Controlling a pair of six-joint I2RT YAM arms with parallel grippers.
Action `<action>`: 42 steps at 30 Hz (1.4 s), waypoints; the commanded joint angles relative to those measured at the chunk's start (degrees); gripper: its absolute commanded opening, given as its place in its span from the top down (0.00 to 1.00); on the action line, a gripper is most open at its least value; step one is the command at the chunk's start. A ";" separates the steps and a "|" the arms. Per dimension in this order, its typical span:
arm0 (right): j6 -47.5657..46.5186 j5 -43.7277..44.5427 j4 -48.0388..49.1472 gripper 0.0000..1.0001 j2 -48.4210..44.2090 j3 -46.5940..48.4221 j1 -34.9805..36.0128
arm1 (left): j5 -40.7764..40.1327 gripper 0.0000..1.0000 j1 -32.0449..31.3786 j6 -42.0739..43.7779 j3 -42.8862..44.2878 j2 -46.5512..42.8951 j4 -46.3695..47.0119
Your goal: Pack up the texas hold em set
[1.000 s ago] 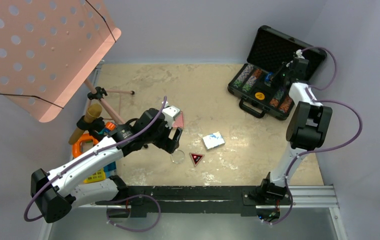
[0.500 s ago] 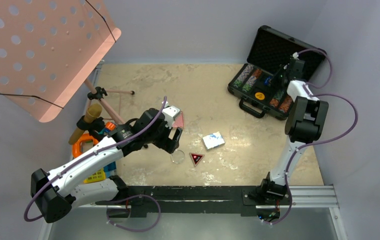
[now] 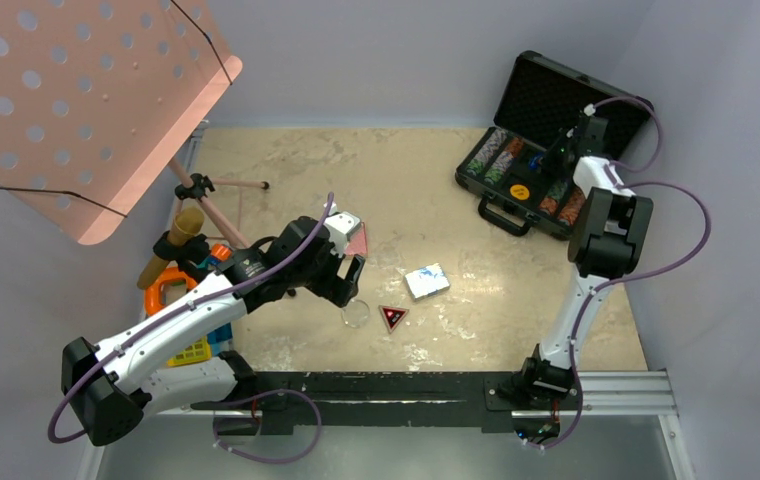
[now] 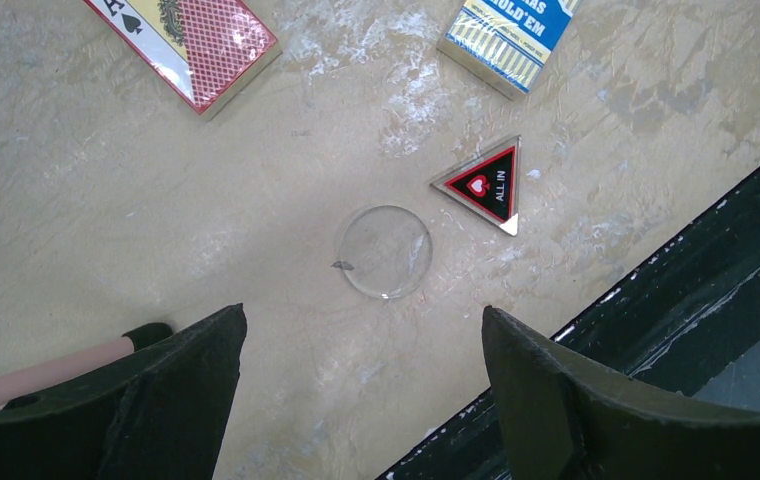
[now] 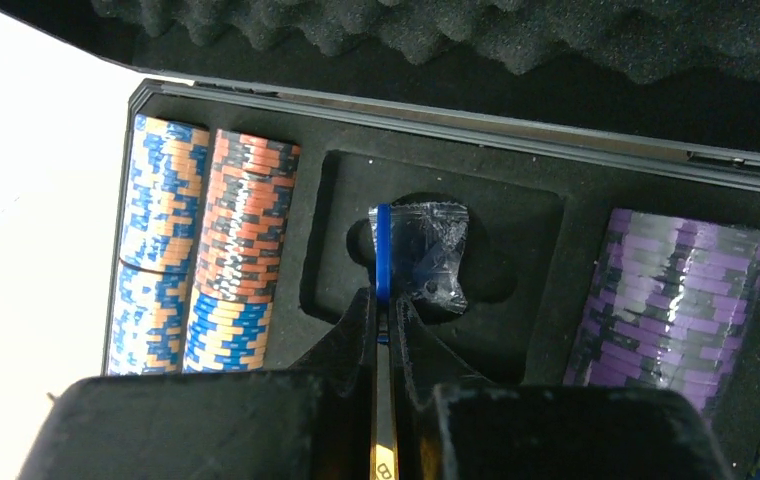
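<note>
The black briefcase lies open at the far right, with rows of chips and an orange button inside. My right gripper is above it, shut on a blue button held edge-on over a round foam recess that holds a small clear bag; its jaws pinch the button's lower edge. My left gripper is open and empty well above the clear button, its jaws set wide. The triangular marker, blue deck and red deck lie on the table.
The pink music stand leans over the far left, its legs reaching onto the table. A yellow crate and an orange tool sit under my left arm. The black base rail runs along the near edge.
My right gripper has moved lower over the briefcase with the blue button. The left arm has not moved.
</note>
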 commanded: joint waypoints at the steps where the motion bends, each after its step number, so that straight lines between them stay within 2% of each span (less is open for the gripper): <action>1: -0.83 0.10 -3.49 1.00 1.51 3.68 -0.18 | 0.60 0.09 0.24 1.40 1.92 -1.07 1.11; 5: -0.60 1.23 -4.52 1.00 2.23 4.46 -0.23 | 0.60 0.09 0.32 1.40 1.93 -1.03 1.11; 6: -0.63 1.53 -4.79 0.97 2.34 4.49 -0.24 | 0.60 0.09 0.27 1.40 1.92 -1.02 1.08; 11: -0.93 2.75 -4.97 0.60 1.38 4.03 -0.25 | 0.68 0.09 0.32 1.40 1.96 -1.03 1.08; 13: -1.18 3.65 -4.83 0.50 0.25 3.51 -0.27 | 0.69 0.09 0.32 1.40 1.94 -0.98 1.06; 16: -1.90 5.22 -4.47 0.41 -1.44 2.65 -0.26 | 0.76 0.09 0.28 1.40 1.98 -1.02 1.08; 24: -4.59 10.78 -4.26 0.40 -4.58 1.02 -0.20 | 0.69 0.09 0.31 1.40 1.90 -0.87 1.17; 42: -4.83 7.44 -6.61 0.60 2.31 5.55 -0.16 | 0.60 0.10 0.32 1.40 1.92 -0.45 1.30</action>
